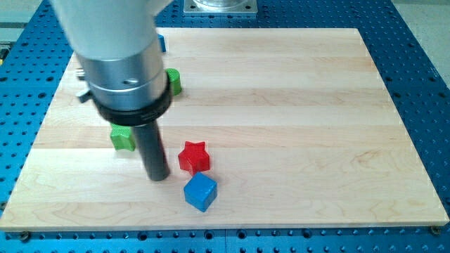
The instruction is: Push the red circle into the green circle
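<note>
My arm filled the upper left of the frame, a big grey cylinder with a black collar, and it blocked a good chunk of the wooden board (281,105) behind it. I carry no pincer, only a straight dark rod, so nothing to report as apart or together. My tip (157,177) sat on the board in the lower left-centre, just left of the red star (194,157), close but with a thin gap, touching could not be confirmed. The blue cube (200,192) lay just below and right of my tip, almost against the star's lower edge. A green block (122,138) sat just left of the rod, its upper part cut off by the black collar, so shape was hard to call; the visible edge looked notched, maybe a star. Another green block (173,81) poked out at the collar's right side in the upper left, mostly hidden, shape unreadable; it could be the green circle but I could not tell. A sliver of a blue block (162,43) showed at the arm's right edge near the board's top, shape hidden. The red circle was not visible anywhere; if on the board, it was behind my arm. Blue perforated table (415,84) surrounded the board, and a metal plate (221,6) was cut off at the frame's top.
</note>
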